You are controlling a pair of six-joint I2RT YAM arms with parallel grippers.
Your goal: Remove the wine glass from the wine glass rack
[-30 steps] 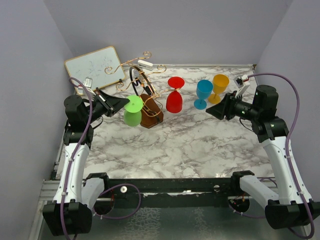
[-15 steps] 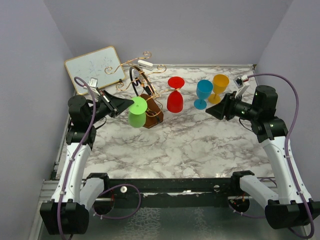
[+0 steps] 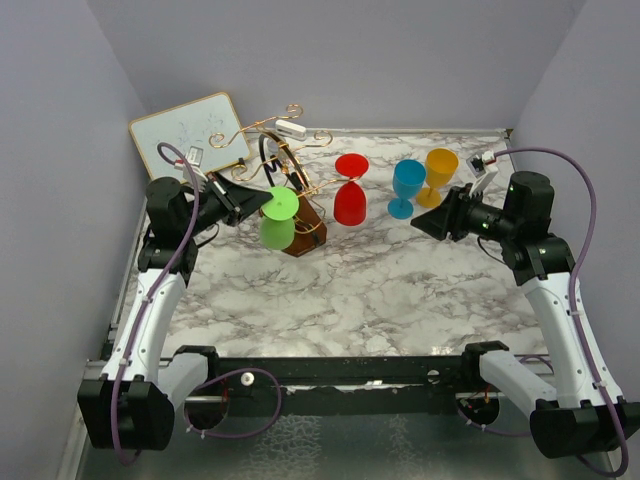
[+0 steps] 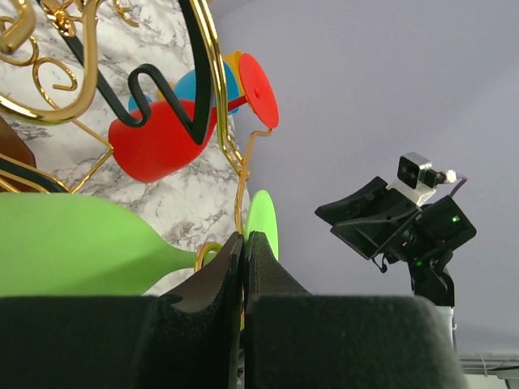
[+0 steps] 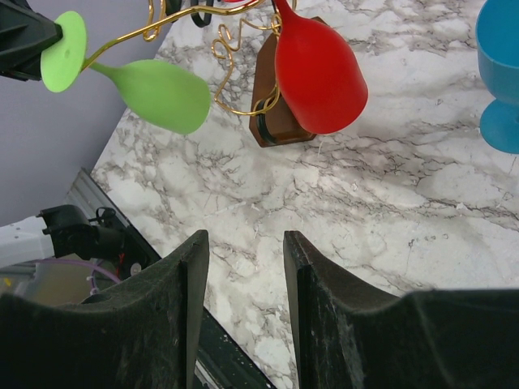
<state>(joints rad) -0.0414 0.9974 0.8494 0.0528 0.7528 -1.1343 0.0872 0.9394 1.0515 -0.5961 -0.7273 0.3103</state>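
Note:
The gold wire wine glass rack (image 3: pixel 262 127) stands on a brown block base (image 3: pixel 304 230) at the back left. A green wine glass (image 3: pixel 277 228) hangs upside down, its stem (image 5: pixel 100 70) against a rack arm (image 5: pixel 122 45). My left gripper (image 3: pixel 258 203) is shut on the rim of its round foot (image 4: pixel 262 220). A red wine glass (image 3: pixel 349 203) hangs upside down on the rack's right side. My right gripper (image 3: pixel 425 222) hovers open and holds nothing, well to the right of the rack; in its wrist view the fingers (image 5: pixel 243 239) frame bare marble.
A blue glass (image 3: pixel 407 185) and a yellow glass (image 3: pixel 439 172) stand upright on the marble table (image 3: pixel 360 290), just left of the right gripper. A white board (image 3: pixel 190 135) leans at the back left behind the rack. Purple walls close in on three sides.
The left arm has pushed rightward toward the rack, carrying the green glass a little to the right and slightly up. The right arm has not moved.

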